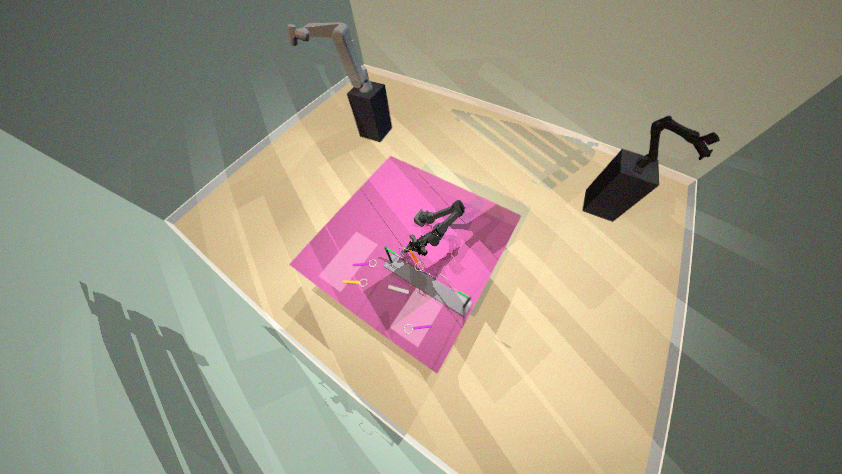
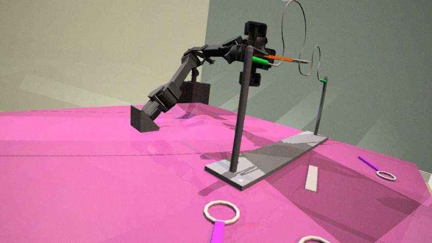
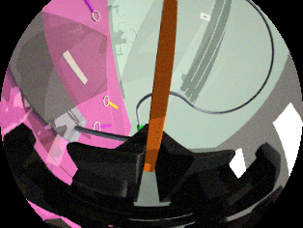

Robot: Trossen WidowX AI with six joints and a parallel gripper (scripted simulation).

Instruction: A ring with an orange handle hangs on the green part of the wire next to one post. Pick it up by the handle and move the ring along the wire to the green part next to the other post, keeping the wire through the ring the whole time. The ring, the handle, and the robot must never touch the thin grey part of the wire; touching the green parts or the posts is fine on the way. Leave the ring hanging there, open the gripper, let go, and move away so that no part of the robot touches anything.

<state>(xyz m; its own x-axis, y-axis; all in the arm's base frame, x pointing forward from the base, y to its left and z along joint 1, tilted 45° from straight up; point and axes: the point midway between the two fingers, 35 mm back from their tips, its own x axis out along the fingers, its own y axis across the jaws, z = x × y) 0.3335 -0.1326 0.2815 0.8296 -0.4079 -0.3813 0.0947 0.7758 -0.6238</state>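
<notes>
My gripper (image 2: 256, 56) (image 1: 411, 249) (image 3: 151, 127) is shut on the orange handle (image 2: 276, 58) (image 1: 414, 257) (image 3: 163, 71), which it holds almost level. The ring (image 2: 301, 61) at the handle's far end shows edge-on, among the grey wire's (image 2: 293, 18) (image 3: 270, 46) loops. I cannot tell whether ring and wire touch. The near post (image 2: 240, 114) carries a green wire part (image 2: 260, 61) just below the handle. The far post (image 2: 320, 105) carries the other green part (image 2: 323, 80) (image 1: 464, 294). Both posts stand on a grey base (image 2: 272, 160) (image 1: 433, 288).
Spare rings with purple handles (image 2: 221, 211) (image 2: 386, 175) (image 1: 365, 263) (image 1: 419, 327), one with a yellow handle (image 1: 352, 282), and a white bar (image 2: 311, 178) (image 1: 398, 288) lie on the pink mat (image 2: 75, 181). Two other arms stand on black pedestals (image 1: 370, 111) (image 1: 618, 188) far off.
</notes>
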